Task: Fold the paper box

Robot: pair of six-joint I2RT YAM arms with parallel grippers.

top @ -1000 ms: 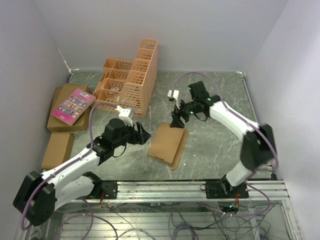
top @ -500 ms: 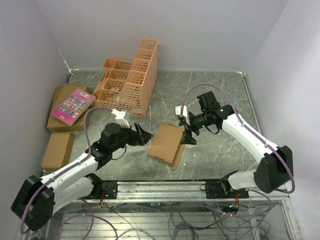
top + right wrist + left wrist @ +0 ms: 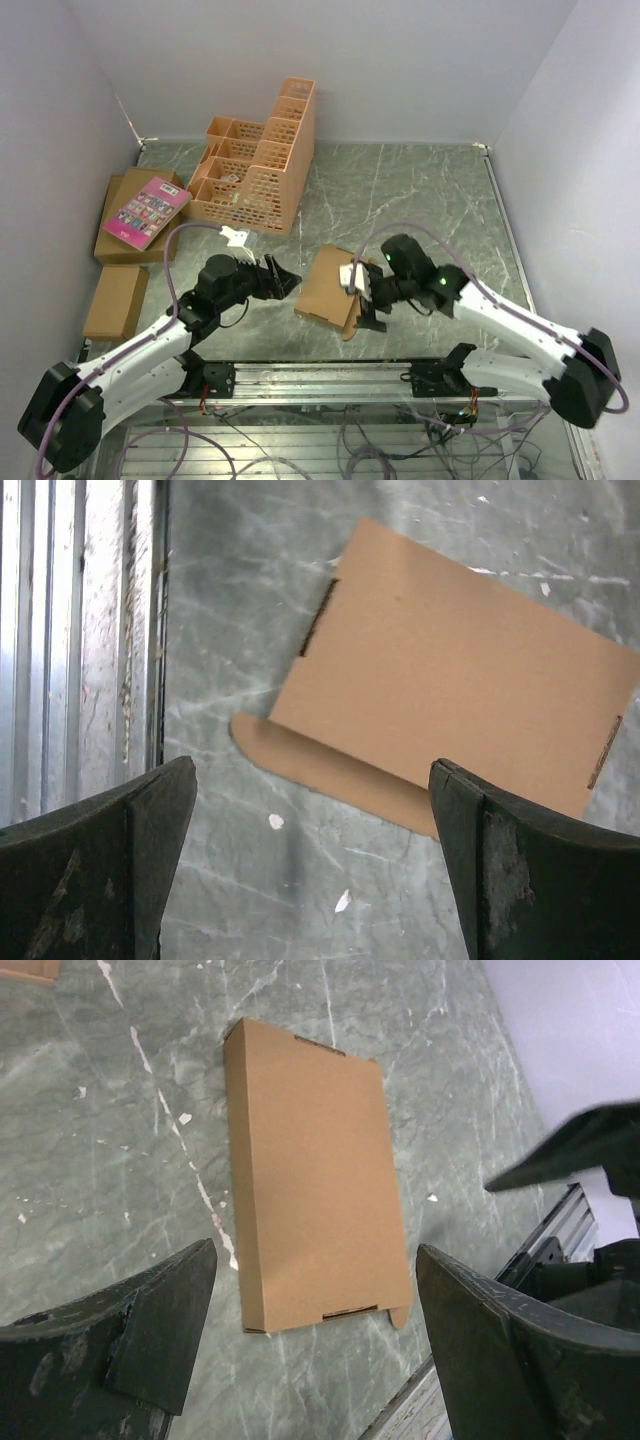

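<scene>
On the table [image 3: 430, 200], the paper box [image 3: 330, 283] lies flat; left gripper [image 3: 284, 275] at its nine o'clock, right gripper [image 3: 366, 310] at four, both spread wide.

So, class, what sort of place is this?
Probably a robotics lab test cell: left arm and right arm bolted to a metal rail, a marbled table boxed in by plain walls, loose cables beneath.

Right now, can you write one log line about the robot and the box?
paper box: lying on table, unheld | left gripper: open, beside box | right gripper: open, beside box
</scene>
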